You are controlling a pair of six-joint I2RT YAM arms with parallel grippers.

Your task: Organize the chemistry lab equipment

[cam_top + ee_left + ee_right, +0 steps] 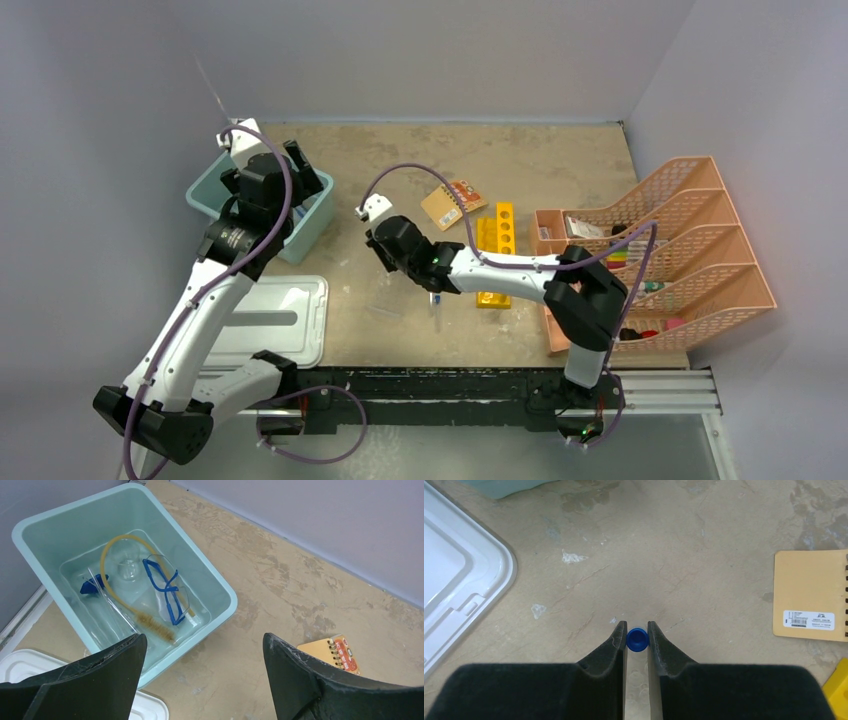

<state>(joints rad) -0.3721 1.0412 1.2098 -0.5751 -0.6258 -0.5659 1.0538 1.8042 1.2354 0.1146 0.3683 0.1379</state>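
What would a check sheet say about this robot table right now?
Surface: tan table, stained.
Job's things: brush, clear dish and goggles lie in the teal bin; yellow rack sits on the table; blue-capped tube is held.
Clutter: notebook, white lid, pink organiser.
Tools: left tool open, near the bin; right tool shut on the tube.
Cables: purple cables loop over both arms.
Surroundings: grey walls.
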